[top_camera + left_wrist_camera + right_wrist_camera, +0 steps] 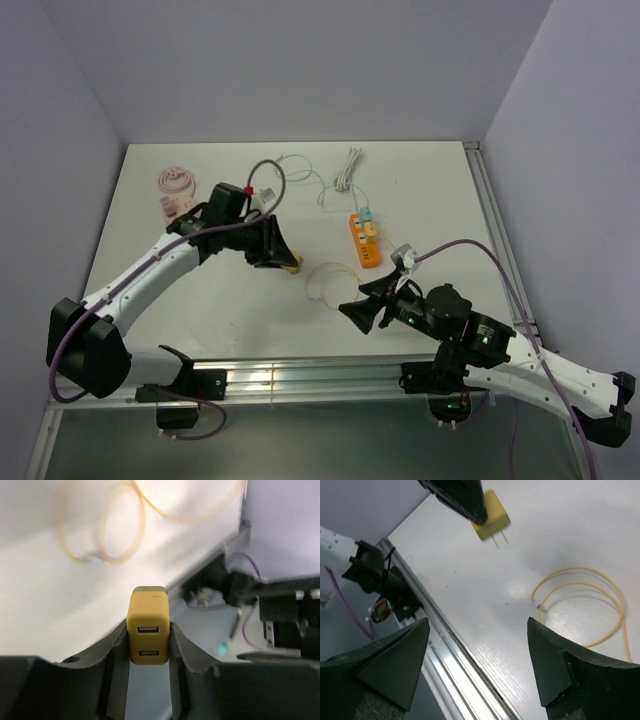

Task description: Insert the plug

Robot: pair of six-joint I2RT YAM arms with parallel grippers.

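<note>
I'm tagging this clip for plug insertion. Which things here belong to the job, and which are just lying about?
Job in hand:
yellow plug, held in the left gripper
orange power strip

Lying about:
yellow cable loop
pink coiled cable
white cable

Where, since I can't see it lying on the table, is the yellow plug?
The plug is left of centre in the top view, held by the left gripper, just left of the yellow cable loop.
</note>
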